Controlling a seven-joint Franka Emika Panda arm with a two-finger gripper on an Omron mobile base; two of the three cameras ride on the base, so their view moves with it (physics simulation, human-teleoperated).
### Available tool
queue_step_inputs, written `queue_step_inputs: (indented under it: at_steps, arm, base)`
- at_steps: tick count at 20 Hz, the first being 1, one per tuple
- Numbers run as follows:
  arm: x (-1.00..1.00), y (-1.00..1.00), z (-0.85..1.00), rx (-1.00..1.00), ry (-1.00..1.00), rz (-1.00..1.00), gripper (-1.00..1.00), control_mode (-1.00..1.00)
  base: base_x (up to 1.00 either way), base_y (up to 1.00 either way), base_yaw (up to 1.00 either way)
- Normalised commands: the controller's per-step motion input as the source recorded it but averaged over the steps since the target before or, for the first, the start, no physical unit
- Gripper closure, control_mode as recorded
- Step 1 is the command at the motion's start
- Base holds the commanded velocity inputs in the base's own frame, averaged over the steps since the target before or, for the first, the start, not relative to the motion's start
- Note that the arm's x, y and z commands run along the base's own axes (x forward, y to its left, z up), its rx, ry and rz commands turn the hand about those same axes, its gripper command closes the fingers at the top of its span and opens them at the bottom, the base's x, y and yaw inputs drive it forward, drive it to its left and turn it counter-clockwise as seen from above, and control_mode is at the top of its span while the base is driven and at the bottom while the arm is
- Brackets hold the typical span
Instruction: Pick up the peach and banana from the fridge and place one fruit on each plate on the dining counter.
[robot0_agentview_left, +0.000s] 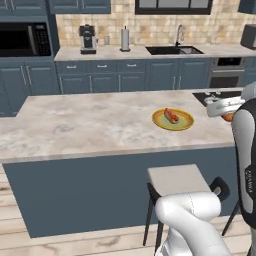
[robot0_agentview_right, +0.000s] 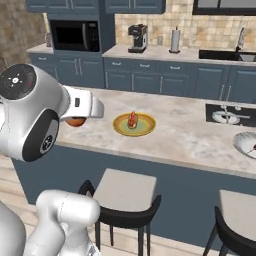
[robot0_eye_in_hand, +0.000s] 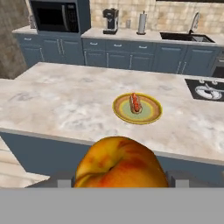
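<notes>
claw (robot0_eye_in_hand: 119, 186): we see the peach filling the gap between its two dark tips in the hand view, so we read it as clamped on the fruit. tips mostly hidden behind it.
peach (robot0_eye_in_hand: 120, 162): orange-yellow w/ red blush, held up in the air on the near side of the dining counter, not touching the top. in the left base view we catch just an orange sliver (robot0_agentview_left: 228, 117) under the white hand at the right edge; in the right base view it peeks out below the forearm (robot0_agentview_right: 75, 121).
dining counter (robot0_eye_in_hand: 65, 105): beige marbled top, dark blue base, stretching across in front of us.
yellow plate (robot0_eye_in_hand: 151, 114): on the counter beyond the peach, roughly mid-counter. darker rim, greenish centre.
sausage piece (robot0_eye_in_hand: 136, 103): small red-brown bit lying in the middle of the yellow plate.
grey plate (robot0_agentview_right: 246, 144): pale, at the counter's right end in the right base view, well apart from the yellow one, cut by the frame edge.
cooktop (robot0_eye_in_hand: 205, 89): black, far right of the counter, w/ a silvery pan-like thing on it.
stools (robot0_agentview_right: 125, 192): beige seats, black frames, near side of the counter.
back wall: microwave (robot0_eye_in_hand: 54, 16), coffee machine (robot0_eye_in_hand: 110, 20), paper roll (robot0_eye_in_hand: 141, 23), sink w/ tap (robot0_eye_in_hand: 186, 36).
</notes>
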Motion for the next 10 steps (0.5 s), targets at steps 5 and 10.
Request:
queue_step_inputs:
  at_steps: [5,10]
  arm:
    - [0.0,0.0,0.0,0.0,0.0,0.0,1.0,1.0]
    - [0.2,0.0,-0.01,0.0,0.04,-0.02,1.0,-1.0]
  base:
    - [0.91,0.11,-0.07]
    - [0.75,0.0,-0.09]
